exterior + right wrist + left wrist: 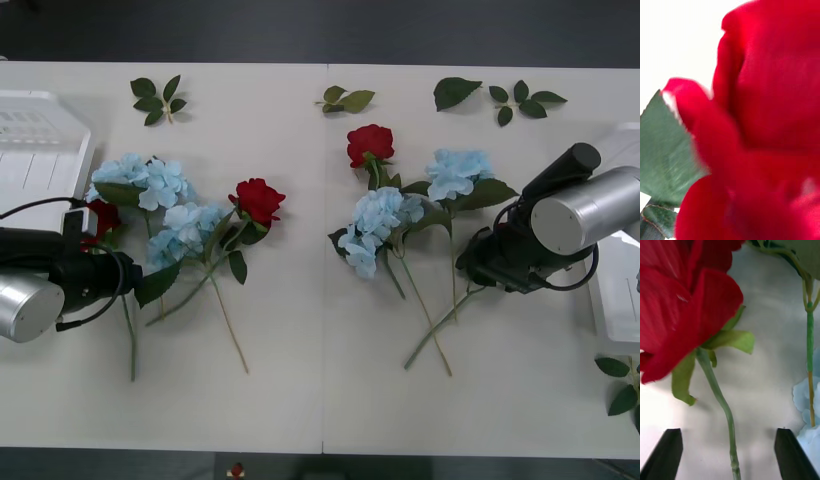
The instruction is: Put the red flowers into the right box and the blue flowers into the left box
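Four red flowers lie on the white table: one (260, 200) left of centre, one (370, 143) farther back, one under my right gripper, and one (100, 215) beside my left gripper (125, 272). Up close, this rose (681, 296) has its green stem (720, 401) running between my left gripper's (730, 431) open black fingers (666, 450). Blue flowers lie in clusters at the left (140, 180), (190, 230) and right of centre (375, 225), (458, 170). My right gripper (477, 262) hangs low over the stems there, with a red bloom (767, 123) pressed close to its camera. The left box (30, 140) is at the far left, the right box (612, 300) behind my right arm.
Loose green leaf sprigs lie along the back of the table (157, 100), (345, 98), (500, 98) and at the front right corner (625, 385). Long stems (230, 330), (430, 330) trail toward the front. A seam runs down the table's middle.
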